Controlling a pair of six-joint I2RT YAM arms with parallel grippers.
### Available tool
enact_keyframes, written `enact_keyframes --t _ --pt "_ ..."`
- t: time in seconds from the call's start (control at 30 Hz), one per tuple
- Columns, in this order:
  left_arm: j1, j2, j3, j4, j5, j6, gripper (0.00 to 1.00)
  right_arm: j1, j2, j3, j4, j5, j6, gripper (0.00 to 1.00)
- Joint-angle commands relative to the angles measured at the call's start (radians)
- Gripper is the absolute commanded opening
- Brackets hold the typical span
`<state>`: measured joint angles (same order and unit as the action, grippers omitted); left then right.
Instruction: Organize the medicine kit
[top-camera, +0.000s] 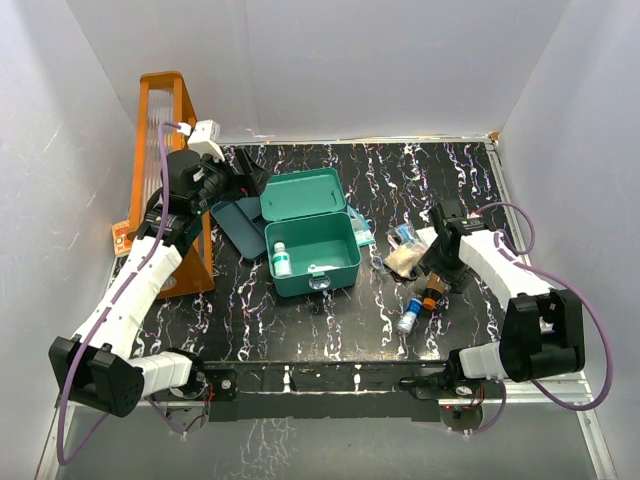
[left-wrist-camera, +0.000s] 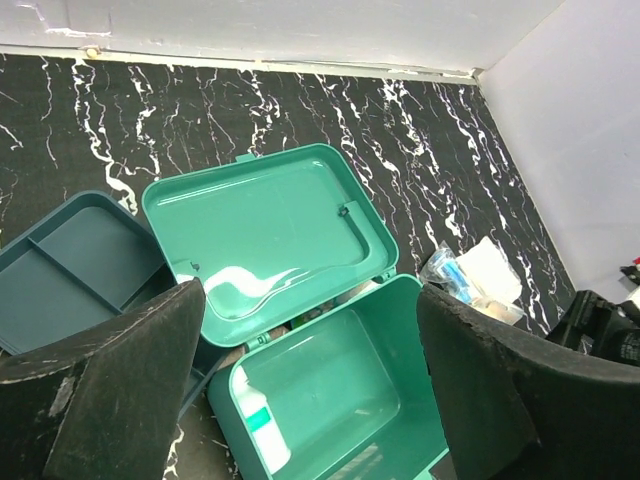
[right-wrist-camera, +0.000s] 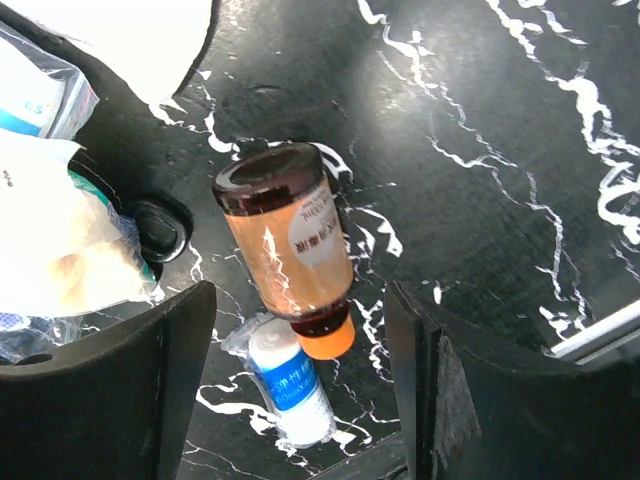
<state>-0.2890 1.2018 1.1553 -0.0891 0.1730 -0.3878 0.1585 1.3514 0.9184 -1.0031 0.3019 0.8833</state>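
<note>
The teal-green medicine kit stands open at the table's middle, its lid leaning back. A white bottle with a green label lies inside at the left. In the left wrist view the kit, its lid and the bottle lie below my left gripper, which is open and empty above the kit's back left. My right gripper is open and empty, hovering over an amber bottle with an orange cap and a wrapped bandage roll lying on the table.
A dark blue-teal divided tray lies left of the kit, beside a tall orange rack. Packets of gauze and supplies lie right of the kit. The amber bottle and the roll sit near the right arm. White walls enclose the table.
</note>
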Motion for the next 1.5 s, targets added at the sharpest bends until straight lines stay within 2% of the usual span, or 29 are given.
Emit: enact_keyframes --t 0.0,0.13,0.47,0.63,0.8,0.93,1.07,1.27,1.33,1.47 --pt "0.005 0.007 0.058 -0.026 0.026 -0.026 0.86 -0.056 0.025 -0.036 0.190 -0.147 -0.133 0.65" --pt "0.005 0.024 0.077 -0.047 0.057 -0.034 0.86 -0.061 0.050 -0.050 0.248 -0.185 -0.158 0.61" --pt "0.005 0.018 0.042 -0.004 0.095 -0.017 0.86 -0.070 0.085 -0.114 0.296 -0.159 -0.165 0.51" --pt "0.004 0.019 0.028 0.012 0.110 -0.016 0.86 -0.068 0.067 -0.090 0.286 -0.167 -0.148 0.42" --pt "0.004 0.030 0.023 0.020 0.140 -0.027 0.86 -0.071 0.032 -0.044 0.244 -0.208 -0.074 0.40" --pt "0.005 0.030 0.015 0.026 0.152 -0.036 0.86 -0.080 0.046 -0.029 0.142 -0.243 0.112 0.40" --pt "0.004 0.013 -0.003 0.034 0.154 -0.039 0.86 -0.083 0.035 -0.121 0.148 -0.274 0.314 0.40" --pt "0.005 -0.014 -0.020 0.033 0.151 -0.038 0.86 -0.089 0.042 -0.109 0.124 -0.239 0.429 0.40" --pt "0.005 -0.016 -0.023 0.030 0.150 -0.033 0.86 -0.092 0.040 -0.089 0.090 -0.212 0.484 0.43" --pt "0.005 -0.019 -0.029 0.031 0.151 -0.029 0.86 -0.106 0.056 -0.105 0.080 -0.207 0.579 0.57"
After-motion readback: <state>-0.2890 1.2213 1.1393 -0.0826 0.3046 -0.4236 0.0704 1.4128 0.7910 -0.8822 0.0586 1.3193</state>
